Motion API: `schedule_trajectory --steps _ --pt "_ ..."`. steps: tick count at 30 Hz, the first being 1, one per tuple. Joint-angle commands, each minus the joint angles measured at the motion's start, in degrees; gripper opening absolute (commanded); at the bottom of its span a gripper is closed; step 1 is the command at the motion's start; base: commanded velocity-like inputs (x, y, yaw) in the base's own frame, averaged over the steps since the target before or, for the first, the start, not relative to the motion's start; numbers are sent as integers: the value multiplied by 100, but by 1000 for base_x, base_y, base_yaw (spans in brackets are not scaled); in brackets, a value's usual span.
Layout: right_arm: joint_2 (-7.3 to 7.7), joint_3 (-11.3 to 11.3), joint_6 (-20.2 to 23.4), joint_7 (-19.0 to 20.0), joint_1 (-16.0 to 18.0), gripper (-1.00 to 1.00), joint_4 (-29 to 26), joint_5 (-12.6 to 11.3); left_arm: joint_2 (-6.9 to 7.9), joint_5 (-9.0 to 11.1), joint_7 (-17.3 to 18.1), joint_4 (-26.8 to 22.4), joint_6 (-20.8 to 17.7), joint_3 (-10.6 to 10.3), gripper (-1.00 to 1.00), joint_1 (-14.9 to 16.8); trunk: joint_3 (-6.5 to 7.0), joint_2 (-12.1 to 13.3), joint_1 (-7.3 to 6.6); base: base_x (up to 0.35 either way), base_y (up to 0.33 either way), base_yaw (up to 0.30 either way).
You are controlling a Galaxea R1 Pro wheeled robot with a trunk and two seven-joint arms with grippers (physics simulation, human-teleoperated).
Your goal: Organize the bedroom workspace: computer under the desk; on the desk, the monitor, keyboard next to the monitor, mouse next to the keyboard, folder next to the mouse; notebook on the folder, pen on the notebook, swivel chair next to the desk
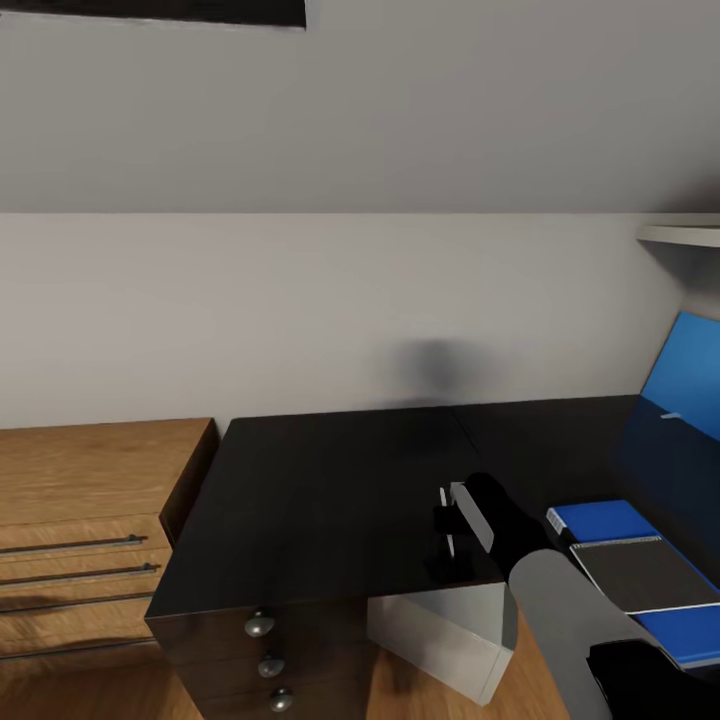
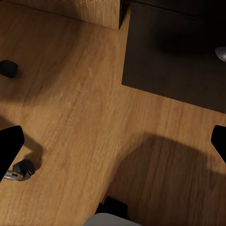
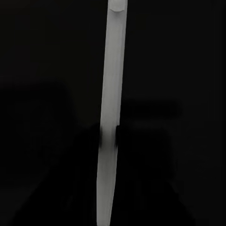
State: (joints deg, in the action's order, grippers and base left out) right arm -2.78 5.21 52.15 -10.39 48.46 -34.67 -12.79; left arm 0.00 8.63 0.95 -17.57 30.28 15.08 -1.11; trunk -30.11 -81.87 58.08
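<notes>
Two arms are on this rig, and we see the right arm reaching over the black desk (image 1: 330,490) from the 5 o'clock corner of the head view. Its right gripper (image 1: 445,525) hangs low over the desk top, with the fingers clenched on the pen (image 1: 444,520), a thin white stick standing roughly upright between them. In the right wrist view we find the pen (image 3: 110,117) as a long pale shaft against the dark desk surface, pinched near its middle by the dark fingers (image 3: 141,188).

At 4 o'clock on the desk lies the blue folder (image 1: 600,518), flat, with the notebook (image 1: 640,570) resting on top of it. The gripper and pen sit just beside the folder, at its 9 o'clock side, and apart from the notebook.

We note three round silver knobs (image 1: 260,625) on the desk's drawer front at 6 o'clock, a light wooden drawer chest (image 1: 90,500) at 8 o'clock just short of the desk's end, and a blue wall panel (image 1: 685,375) at 3 o'clock.

In the left wrist view the left gripper (image 2: 113,141) points at the wood floor (image 2: 80,108), its fingers spread wide and released, holding nothing.
</notes>
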Motion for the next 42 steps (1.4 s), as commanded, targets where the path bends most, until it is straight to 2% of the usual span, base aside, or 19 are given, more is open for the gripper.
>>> schedule_trajectory --steps 1,18,24,29,42 --pt "3 21 15 -54 4 -100 -6 -70 0 52 10 -10 5 -14 100 -3 14 39 -22 0 0 0" --pt "32 -23 54 -38 3 -100 -123 -84 0 52 9 -10 -4 -14 100 -3 319 721 -396 0 0 0" --pt "40 -9 117 -47 4 -100 -512 -81 0 52 8 -10 -4 -14 100 -3 436 961 -528 0 0 -34" --pt "74 -3 222 -50 1 -100 -700 -85 0 52 6 -10 -4 -17 100 -3 549 1162 -637 0 0 -140" --pt "127 6 295 -51 -2 -100 -779 -83 -8 50 10 -6 -7 -30 100 -3 846 1683 -923 0 0 -219"
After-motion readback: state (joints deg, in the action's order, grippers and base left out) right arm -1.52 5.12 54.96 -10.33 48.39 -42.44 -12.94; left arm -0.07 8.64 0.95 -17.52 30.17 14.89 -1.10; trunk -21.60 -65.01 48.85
